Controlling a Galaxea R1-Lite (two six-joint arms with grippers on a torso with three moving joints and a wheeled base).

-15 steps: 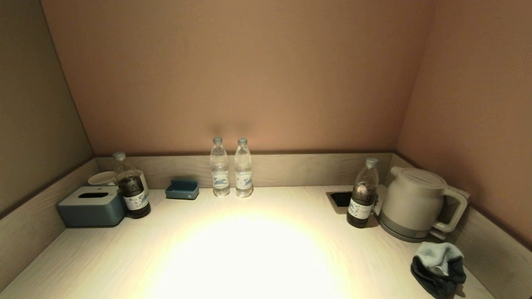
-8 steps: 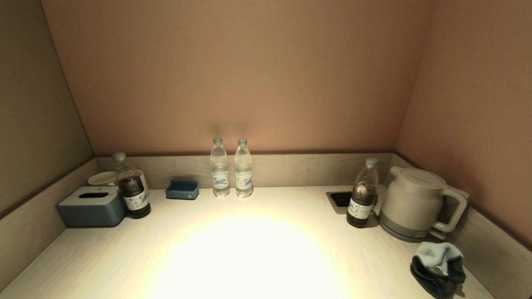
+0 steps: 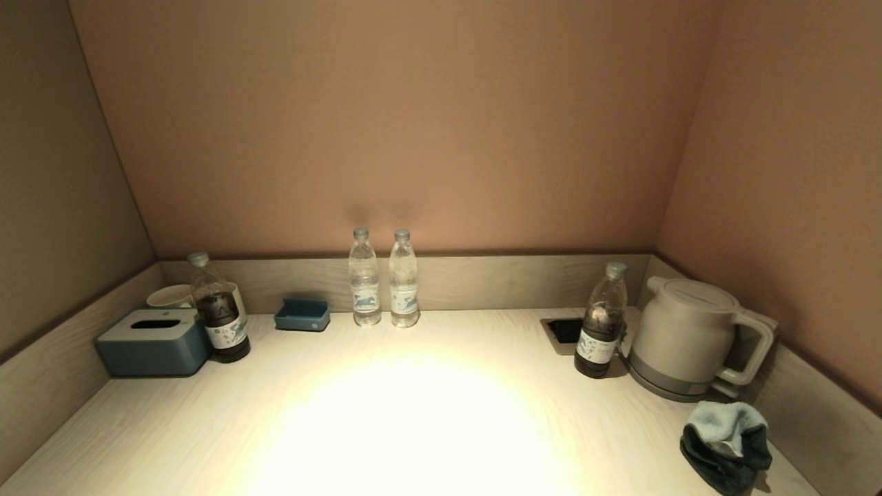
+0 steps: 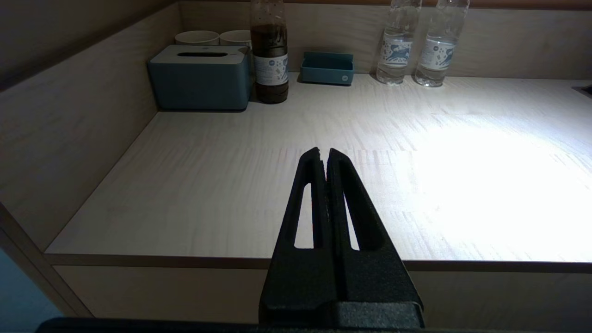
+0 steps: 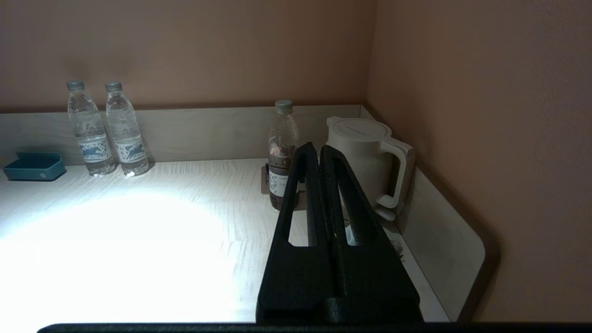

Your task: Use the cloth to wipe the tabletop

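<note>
The cloth [image 3: 727, 444], light blue on top and dark below, lies crumpled at the near right corner of the pale wooden tabletop [image 3: 172, 427], in front of the kettle. Neither gripper shows in the head view. In the left wrist view my left gripper [image 4: 323, 151] is shut and empty, held over the tabletop's near left edge [image 4: 185, 259]. In the right wrist view my right gripper [image 5: 317, 148] is shut and empty, above the near right part of the table. It points toward the kettle, and its fingers [image 5: 344, 203] hide most of the cloth.
A white kettle [image 3: 685, 337] and a dark bottle [image 3: 601, 324] stand at the right, by a black recess [image 3: 563, 331]. Two water bottles [image 3: 384, 279] stand at the back. A blue tray [image 3: 302, 314], a dark bottle [image 3: 219, 310], a tissue box [image 3: 153, 342] and cups [image 3: 169, 295] are at the left. Raised walls border three sides.
</note>
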